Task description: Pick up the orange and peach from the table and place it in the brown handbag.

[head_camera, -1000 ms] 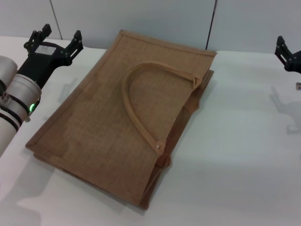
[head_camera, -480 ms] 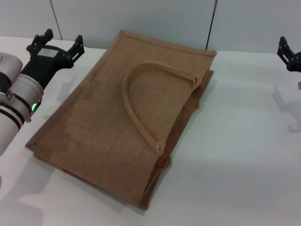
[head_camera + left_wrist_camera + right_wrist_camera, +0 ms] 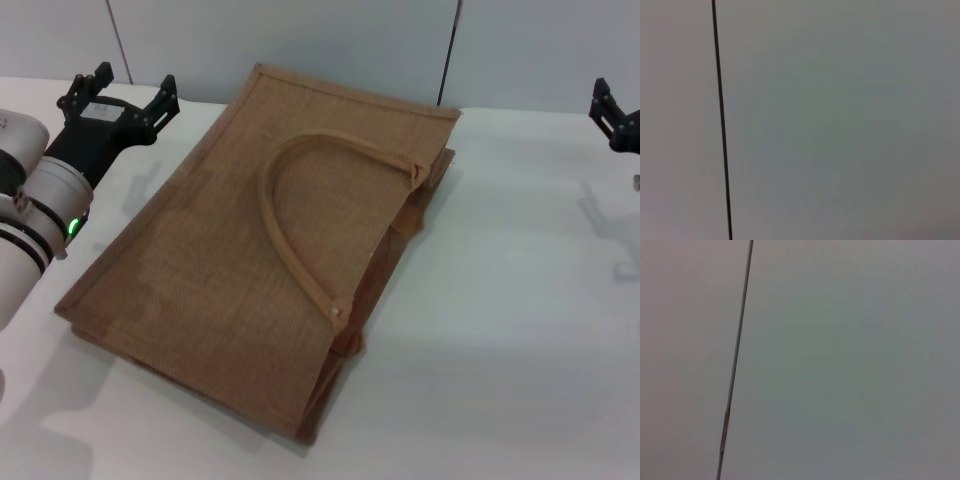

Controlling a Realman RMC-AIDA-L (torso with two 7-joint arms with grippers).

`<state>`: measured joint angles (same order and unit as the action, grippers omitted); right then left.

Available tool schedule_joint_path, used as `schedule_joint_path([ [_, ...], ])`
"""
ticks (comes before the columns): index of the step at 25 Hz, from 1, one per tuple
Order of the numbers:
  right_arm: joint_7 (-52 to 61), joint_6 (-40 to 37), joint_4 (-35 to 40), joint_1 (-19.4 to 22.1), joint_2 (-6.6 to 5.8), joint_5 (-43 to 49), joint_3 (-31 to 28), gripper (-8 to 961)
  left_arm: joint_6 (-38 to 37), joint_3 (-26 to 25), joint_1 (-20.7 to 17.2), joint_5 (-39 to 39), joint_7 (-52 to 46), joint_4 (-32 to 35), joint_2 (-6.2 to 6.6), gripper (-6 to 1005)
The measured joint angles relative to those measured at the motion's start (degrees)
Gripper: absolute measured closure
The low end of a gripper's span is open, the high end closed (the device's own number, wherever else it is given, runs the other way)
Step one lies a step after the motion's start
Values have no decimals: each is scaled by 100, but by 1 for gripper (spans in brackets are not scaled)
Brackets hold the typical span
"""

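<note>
The brown handbag [image 3: 270, 240] lies flat on the white table [image 3: 520, 300] in the head view, its loop handle [image 3: 290, 190] resting on top. The orange and the peach are out of view in every frame. My left gripper [image 3: 125, 87] hovers at the far left, just beyond the bag's far left corner, open with nothing between its fingers. My right gripper [image 3: 612, 112] shows only partly at the right edge, well away from the bag. Both wrist views show only a grey wall panel with a dark seam.
A grey panelled wall [image 3: 340, 40] stands behind the table. Bare white tabletop lies to the right of the bag and in front of it.
My left arm has shifted a little down and to the right. The right gripper has slid slightly toward the right edge. The bag has not moved.
</note>
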<state>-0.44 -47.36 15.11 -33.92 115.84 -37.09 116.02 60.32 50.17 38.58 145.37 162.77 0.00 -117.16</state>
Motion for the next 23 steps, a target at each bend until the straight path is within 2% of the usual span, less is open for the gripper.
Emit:
schedule_joint_path([
  [23, 0, -2, 0, -20, -3, 0, 0, 180, -3, -8, 11, 0, -4, 0, 0, 139],
])
